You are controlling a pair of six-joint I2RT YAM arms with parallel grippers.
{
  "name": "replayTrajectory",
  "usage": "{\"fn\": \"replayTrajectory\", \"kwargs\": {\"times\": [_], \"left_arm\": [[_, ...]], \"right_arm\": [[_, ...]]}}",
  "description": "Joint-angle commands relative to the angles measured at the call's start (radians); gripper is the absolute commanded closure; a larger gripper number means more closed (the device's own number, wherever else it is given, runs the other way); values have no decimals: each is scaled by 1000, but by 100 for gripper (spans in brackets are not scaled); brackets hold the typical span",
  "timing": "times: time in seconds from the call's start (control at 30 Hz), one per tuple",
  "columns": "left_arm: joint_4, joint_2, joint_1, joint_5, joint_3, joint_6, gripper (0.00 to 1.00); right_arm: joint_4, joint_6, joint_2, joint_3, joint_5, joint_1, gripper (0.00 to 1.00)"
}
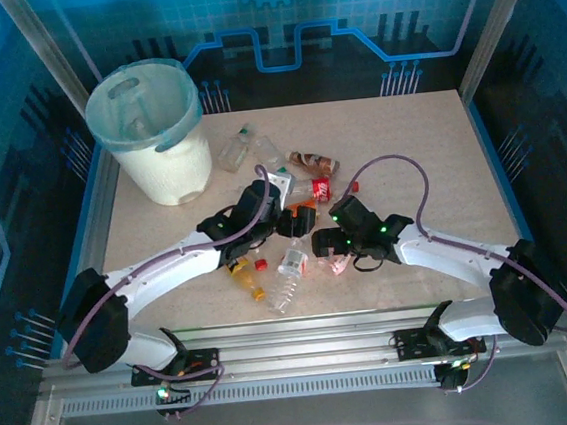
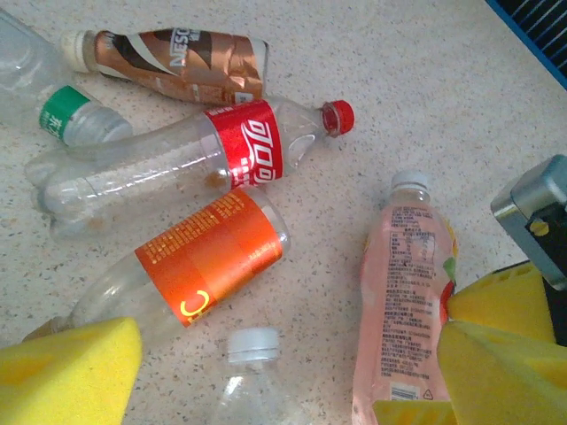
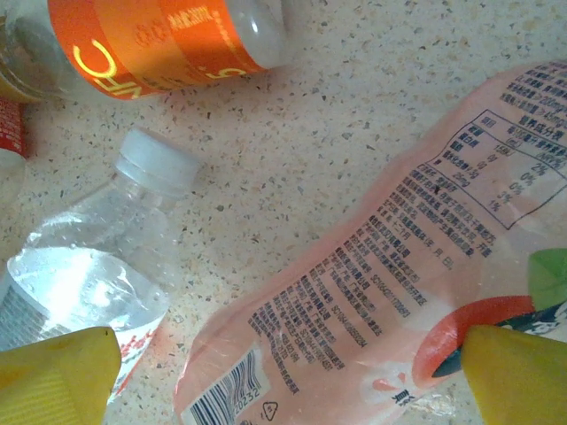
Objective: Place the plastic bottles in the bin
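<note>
Several plastic bottles lie on the speckled table. A pink-labelled bottle (image 3: 372,292) rests flat between the yellow pads of my right gripper (image 3: 288,381), which is open and low over it (image 1: 324,241). My left gripper (image 2: 283,372) is open too, its pads either side of a clear white-capped bottle (image 2: 252,350) and the pink bottle (image 2: 403,301). In the top view the left gripper (image 1: 294,221) hovers over the bottle cluster. An orange-labelled bottle (image 2: 208,257), a red-labelled one (image 2: 248,142) and a brown one (image 2: 190,62) lie beyond. The bin (image 1: 145,125) stands far left.
Two clear bottles (image 1: 235,149) lie just right of the bin. A yellow-orange bottle (image 1: 246,276) and another clear one (image 1: 286,293) lie near the front edge. A green-labelled bottle (image 2: 66,115) sits at the left. Metal frame posts border the table.
</note>
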Motion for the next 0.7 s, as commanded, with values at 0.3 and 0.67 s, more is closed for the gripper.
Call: {"fn": "replayTrajectory", "kwargs": {"times": [0.3, 0.67], "left_arm": [[-7, -35, 18, -13, -10, -49, 12], [-17, -16, 18, 3, 10, -73, 12]], "right_arm": [[-8, 48, 48, -39, 47, -19, 0], [46, 53, 70, -16, 3, -41, 0]]}}
